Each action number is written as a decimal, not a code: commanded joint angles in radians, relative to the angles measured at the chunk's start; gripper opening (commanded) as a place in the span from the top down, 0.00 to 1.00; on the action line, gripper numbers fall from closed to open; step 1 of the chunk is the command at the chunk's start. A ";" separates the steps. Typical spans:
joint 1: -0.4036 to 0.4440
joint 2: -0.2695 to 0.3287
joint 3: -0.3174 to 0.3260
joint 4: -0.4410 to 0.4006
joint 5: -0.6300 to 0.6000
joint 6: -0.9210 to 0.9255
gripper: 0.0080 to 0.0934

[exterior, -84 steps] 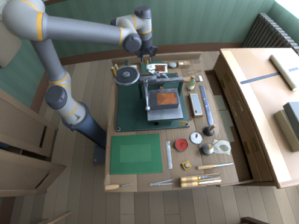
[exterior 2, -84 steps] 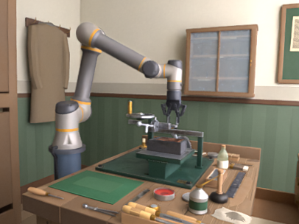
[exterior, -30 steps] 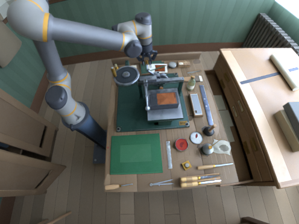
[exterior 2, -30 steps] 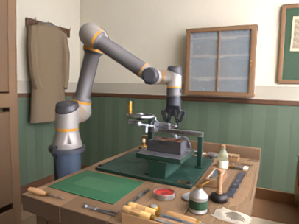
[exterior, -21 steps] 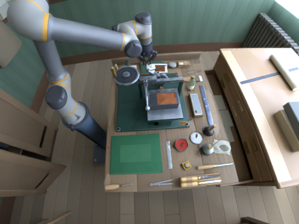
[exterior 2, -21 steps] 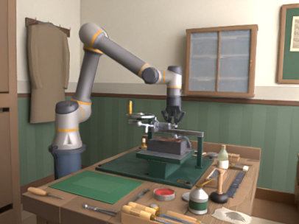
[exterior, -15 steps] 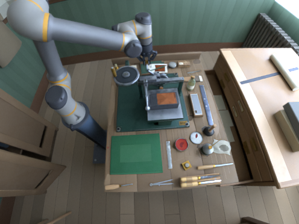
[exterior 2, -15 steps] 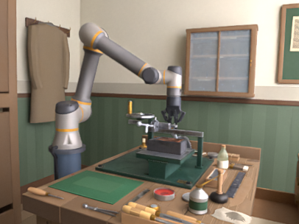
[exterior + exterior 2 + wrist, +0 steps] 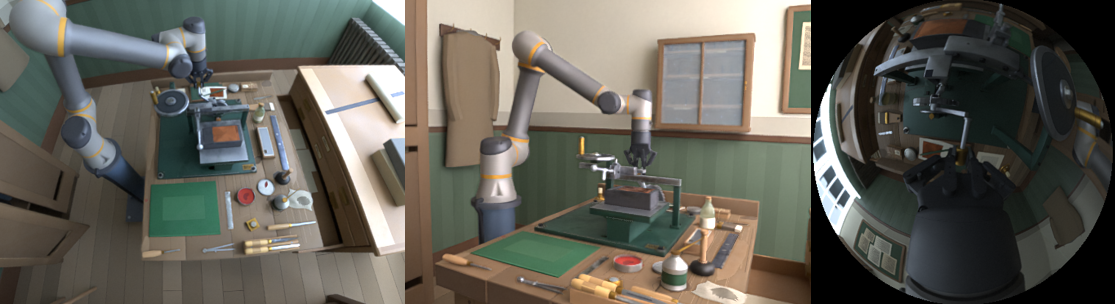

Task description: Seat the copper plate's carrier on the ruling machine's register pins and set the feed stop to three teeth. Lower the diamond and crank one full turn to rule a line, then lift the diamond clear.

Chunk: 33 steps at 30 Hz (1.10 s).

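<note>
The copper plate (image 9: 225,133) sits in its dark carrier (image 9: 628,196) on the ruling machine's table (image 9: 222,152), under the grey bridge (image 9: 218,108). At the back of the bridge a thin lever with a brass knob (image 9: 960,155) sticks out, and my gripper (image 9: 959,158) (image 9: 199,83) (image 9: 640,162) is closed on that knob from above. The big handwheel (image 9: 170,102) with its brass crank handle (image 9: 1087,115) stands at the machine's left rear corner.
The green cutting mat (image 9: 184,209) fills the bench's front left. Right of the machine lie a whetstone (image 9: 265,141), a steel rule (image 9: 279,141) and a bottle (image 9: 259,113), and toward the bench's front right a red dish (image 9: 245,196) and several chisels (image 9: 271,244). A long cabinet (image 9: 351,155) stands to the right.
</note>
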 commanded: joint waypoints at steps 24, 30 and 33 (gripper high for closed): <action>-0.002 0.003 -0.017 0.012 0.000 -0.002 1.00; -0.004 0.006 -0.027 0.019 0.000 -0.004 1.00; -0.004 0.007 -0.032 0.023 0.000 -0.004 1.00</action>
